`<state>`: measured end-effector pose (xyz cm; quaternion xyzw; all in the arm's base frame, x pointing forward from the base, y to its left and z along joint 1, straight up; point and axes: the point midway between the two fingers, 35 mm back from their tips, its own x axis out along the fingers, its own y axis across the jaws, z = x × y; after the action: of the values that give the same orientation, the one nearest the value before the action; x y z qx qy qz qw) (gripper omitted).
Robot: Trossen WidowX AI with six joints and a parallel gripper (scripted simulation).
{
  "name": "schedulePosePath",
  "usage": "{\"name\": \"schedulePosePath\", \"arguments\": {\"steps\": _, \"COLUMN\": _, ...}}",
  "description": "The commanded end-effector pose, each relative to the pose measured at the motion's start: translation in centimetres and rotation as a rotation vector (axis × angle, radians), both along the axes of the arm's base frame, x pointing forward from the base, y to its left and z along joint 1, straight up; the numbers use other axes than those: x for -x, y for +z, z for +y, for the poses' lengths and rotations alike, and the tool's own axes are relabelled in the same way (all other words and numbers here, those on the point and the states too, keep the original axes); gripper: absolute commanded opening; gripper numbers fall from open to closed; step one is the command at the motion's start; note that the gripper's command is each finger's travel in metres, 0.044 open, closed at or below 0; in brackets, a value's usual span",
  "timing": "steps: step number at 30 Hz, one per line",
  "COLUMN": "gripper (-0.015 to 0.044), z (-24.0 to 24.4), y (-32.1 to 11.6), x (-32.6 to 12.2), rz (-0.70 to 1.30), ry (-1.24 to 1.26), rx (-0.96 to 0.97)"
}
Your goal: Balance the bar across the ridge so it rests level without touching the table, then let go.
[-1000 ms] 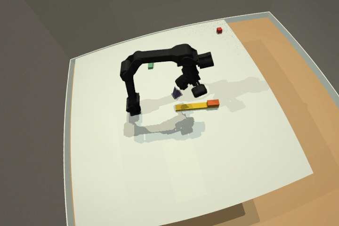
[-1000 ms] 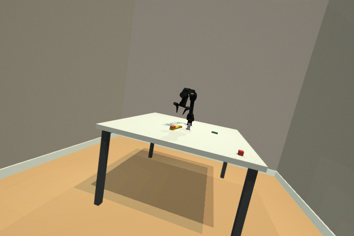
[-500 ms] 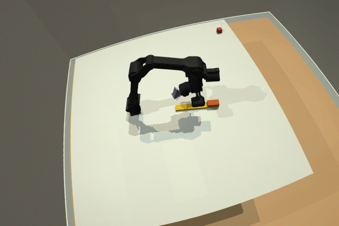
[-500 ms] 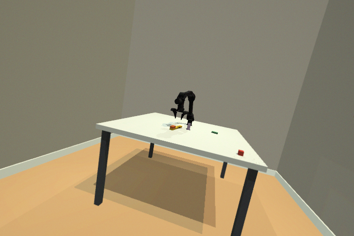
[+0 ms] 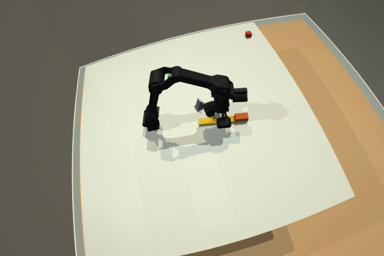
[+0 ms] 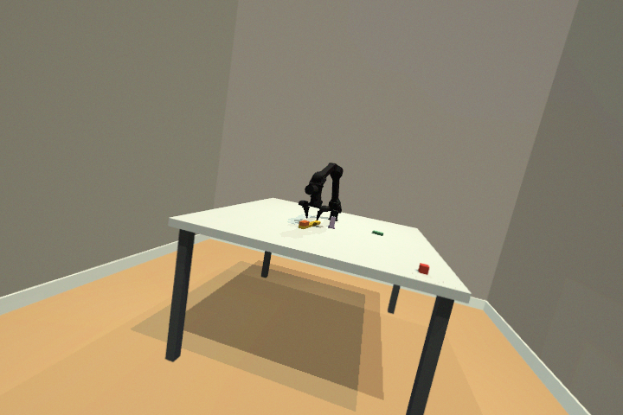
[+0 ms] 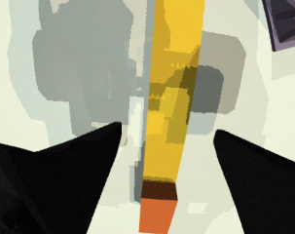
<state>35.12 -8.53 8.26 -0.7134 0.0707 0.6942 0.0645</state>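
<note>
The yellow bar (image 5: 206, 121) (image 6: 314, 223) (image 7: 173, 44) lies flat on the white table (image 5: 258, 175) (image 6: 234, 220). An orange block (image 5: 241, 116) (image 6: 304, 223) (image 7: 157, 214) sits on one end of the bar. The purple ridge (image 5: 199, 104) (image 6: 331, 222) (image 7: 288, 24) stands beside the bar's plain half, apart from it; only part of it shows in the wrist view. My gripper (image 5: 218, 116) (image 6: 312, 218) (image 7: 168, 132) is open and points down over the bar. In the wrist view its fingertips are on either side of the yellow part near the orange block, with gaps on both sides.
A green block (image 5: 169, 74) (image 6: 377, 233) lies beyond the ridge, partly hidden behind the arm in the top view. A red cube (image 5: 248, 34) (image 6: 423, 268) sits near a far corner of the table. The ridge is close to the gripper's side.
</note>
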Motion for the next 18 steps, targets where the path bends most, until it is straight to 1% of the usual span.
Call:
{"name": "schedulePosePath", "arguments": {"steps": 1, "gripper": 0.0315, "z": 0.1, "y": -0.6, "x": -0.1, "rz": -0.007, "ry": -0.003, "rx": -0.004}}
{"name": "schedulePosePath", "arguments": {"steps": 18, "gripper": 0.0315, "z": 0.0, "y": -2.9, "x": -0.1, "rz": -0.007, "ry": -0.003, "rx": -0.004}}
